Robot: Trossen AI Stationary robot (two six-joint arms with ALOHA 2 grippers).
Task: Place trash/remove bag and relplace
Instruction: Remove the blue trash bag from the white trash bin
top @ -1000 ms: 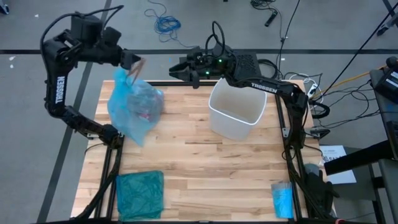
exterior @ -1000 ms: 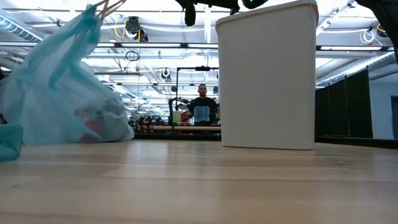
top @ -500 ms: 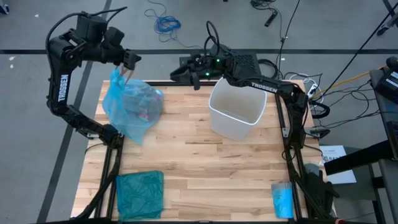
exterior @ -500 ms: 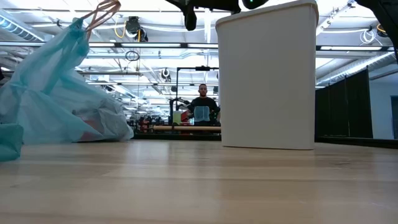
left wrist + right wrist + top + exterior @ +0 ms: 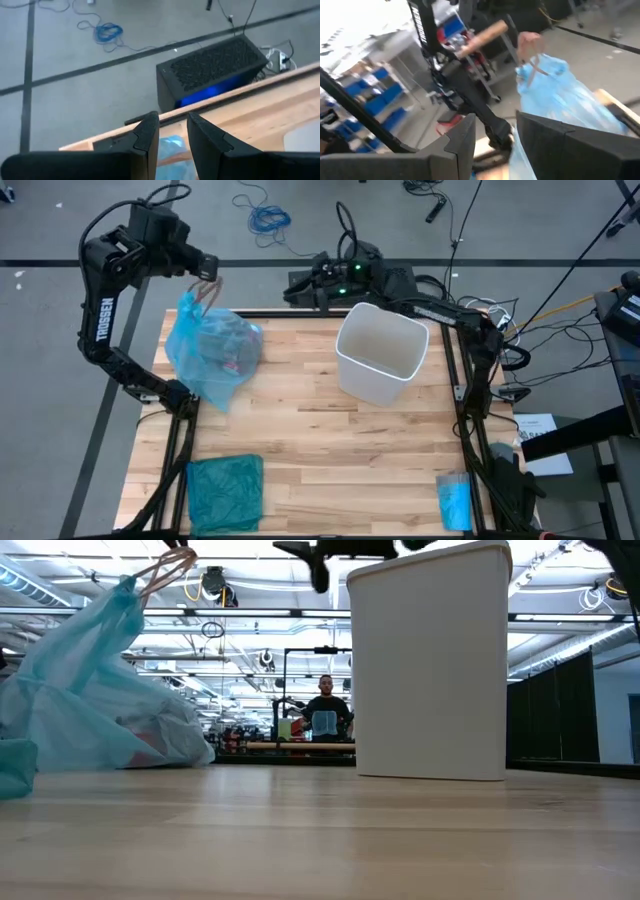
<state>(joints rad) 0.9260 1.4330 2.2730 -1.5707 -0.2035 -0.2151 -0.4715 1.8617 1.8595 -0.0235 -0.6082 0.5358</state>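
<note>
Risk of toppling: the bag point(image 5: 212, 352) sits full on the counter point(image 5: 320, 440) near its far-left corner. The left hand point(image 5: 207, 268), parted and empty, hovers above its neck; a careless sweep spills trash.

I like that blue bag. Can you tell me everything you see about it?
The bag is thin, crinkly, see-through light blue plastic. It sits full on the wooden table, near the far left corner. Its top is bunched into a peak with tan drawstring loops sticking up. Something red shows faintly inside. The left pincer hovers just above, open, not holding it.
</note>
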